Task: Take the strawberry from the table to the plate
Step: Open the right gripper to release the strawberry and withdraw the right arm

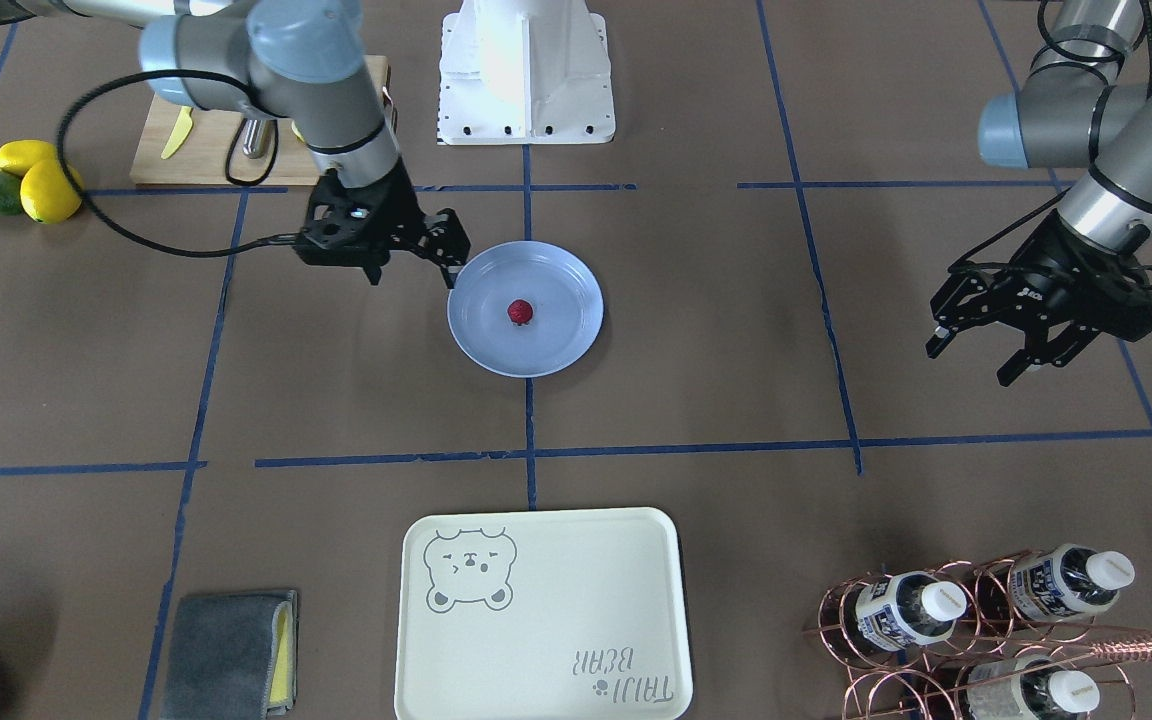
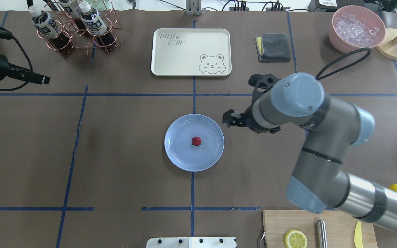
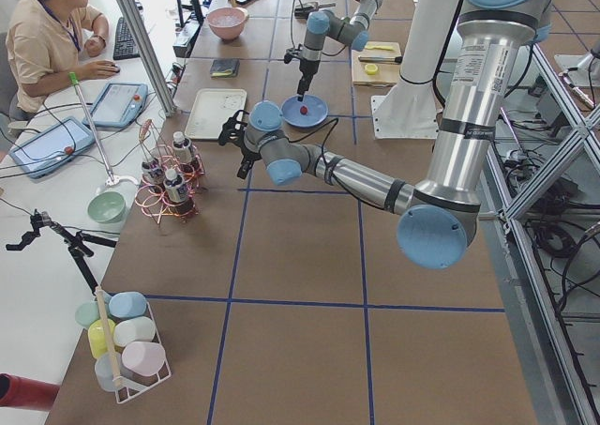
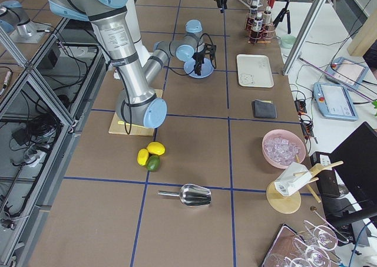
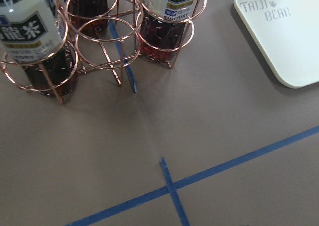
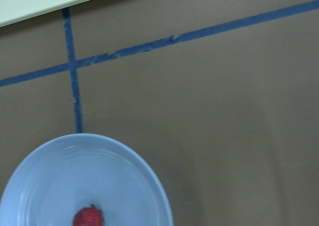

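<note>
The strawberry lay in the middle of the plate, light and soft, I thought, best pinched gently at its sides; the right gripper beside the rim stood open, empty.

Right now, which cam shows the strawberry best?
Overhead exterior: the strawberry sits whole and unblocked near the middle of the plate. Front-facing is similar. Right wrist is closest but crops it at the bottom edge. Exterior left shows a speck; exterior right and left wrist, nothing discernible.

White side desk (two tablets on it); aluminium post alongside
</note>
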You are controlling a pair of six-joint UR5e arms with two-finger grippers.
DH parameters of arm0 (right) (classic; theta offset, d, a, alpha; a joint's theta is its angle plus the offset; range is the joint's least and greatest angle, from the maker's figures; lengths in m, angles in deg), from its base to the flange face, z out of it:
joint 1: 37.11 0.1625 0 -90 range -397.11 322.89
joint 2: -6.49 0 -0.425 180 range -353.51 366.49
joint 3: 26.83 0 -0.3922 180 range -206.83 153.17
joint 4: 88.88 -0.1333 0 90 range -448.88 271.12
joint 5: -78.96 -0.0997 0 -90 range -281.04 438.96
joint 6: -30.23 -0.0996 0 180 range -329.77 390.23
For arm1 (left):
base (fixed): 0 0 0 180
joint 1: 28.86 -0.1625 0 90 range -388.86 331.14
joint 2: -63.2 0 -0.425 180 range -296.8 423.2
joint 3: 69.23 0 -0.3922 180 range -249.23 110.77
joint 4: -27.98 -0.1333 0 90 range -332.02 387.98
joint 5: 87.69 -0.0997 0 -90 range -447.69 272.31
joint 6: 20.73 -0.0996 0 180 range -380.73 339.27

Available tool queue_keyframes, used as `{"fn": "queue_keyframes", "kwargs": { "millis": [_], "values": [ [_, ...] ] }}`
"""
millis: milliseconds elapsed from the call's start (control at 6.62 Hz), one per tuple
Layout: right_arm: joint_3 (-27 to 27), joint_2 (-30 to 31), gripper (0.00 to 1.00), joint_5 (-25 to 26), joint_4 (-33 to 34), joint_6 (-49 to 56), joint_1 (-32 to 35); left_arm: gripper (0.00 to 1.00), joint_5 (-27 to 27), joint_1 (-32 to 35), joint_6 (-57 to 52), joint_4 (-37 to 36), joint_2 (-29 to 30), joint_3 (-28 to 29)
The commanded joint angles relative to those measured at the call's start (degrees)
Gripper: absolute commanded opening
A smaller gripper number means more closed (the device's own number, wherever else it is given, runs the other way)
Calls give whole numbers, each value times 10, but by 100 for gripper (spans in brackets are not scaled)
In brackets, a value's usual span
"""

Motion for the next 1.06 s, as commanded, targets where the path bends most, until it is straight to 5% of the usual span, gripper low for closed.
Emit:
{"fn": "queue_keyframes", "kwargs": {
  "millis": [0, 302, 605, 907],
  "values": [
    [54, 133, 100, -106, 1, 202, 134, 87, 6, 72, -144, -20, -62, -2],
    [43, 203, 100, -170, 4, 382, 246, 99, 51, 202, -327, -204, -51, -3],
    [-21, 230, 100, -212, 5, 547, 344, 99, 51, 280, -448, -418, 12, -3],
    [-106, 230, 100, -251, 4, 676, 420, 100, 112, 295, -462, -508, -14, -19]
  ]
}}
